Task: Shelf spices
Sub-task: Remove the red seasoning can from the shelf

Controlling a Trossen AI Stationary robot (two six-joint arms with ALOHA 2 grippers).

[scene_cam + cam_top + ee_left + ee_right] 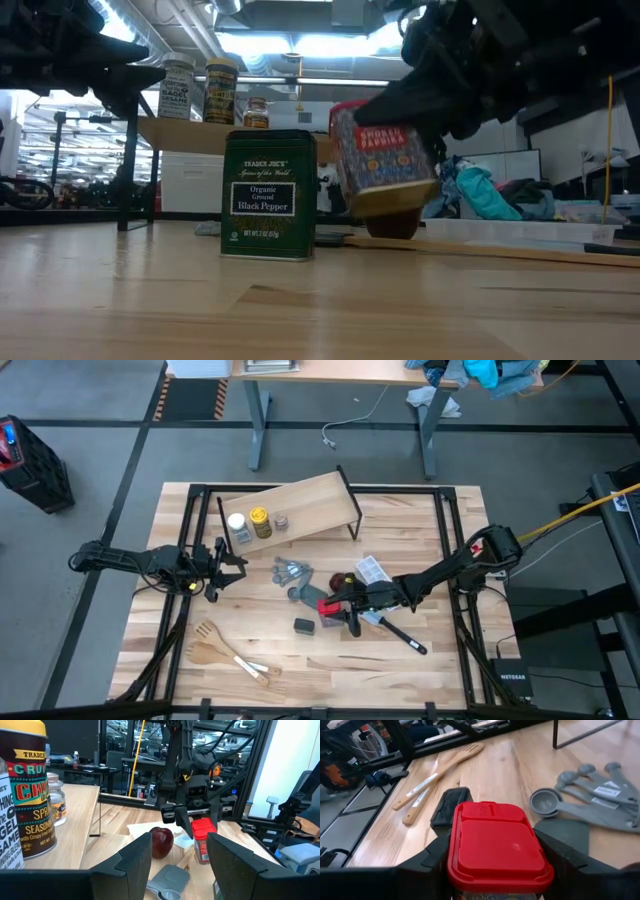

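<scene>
Red lid, square body, "SMOKED PAPRIKA" on the label: the red square tin (383,160) is pinched between the right gripper's (338,609) fingers and tilted, lifted off the table (420,660) near its middle. Next to it we've got the dark green square tin (268,195) standing upright on the wood, reading "Trader Joe's Organic Ground Black Pepper". Up on the shelf (305,503), a light plank on thin black legs, the white-capped jar (237,525), yellow-capped jar (260,521) and tiny grey-brown jar (282,520) sit together at one end. The left gripper (222,568) hovers just in front of that end, fingers apart and holding nothing. Grey plastic measuring spoons (292,570) are fanned out nearby, and wooden utensils (228,651) lie toward the front
</scene>
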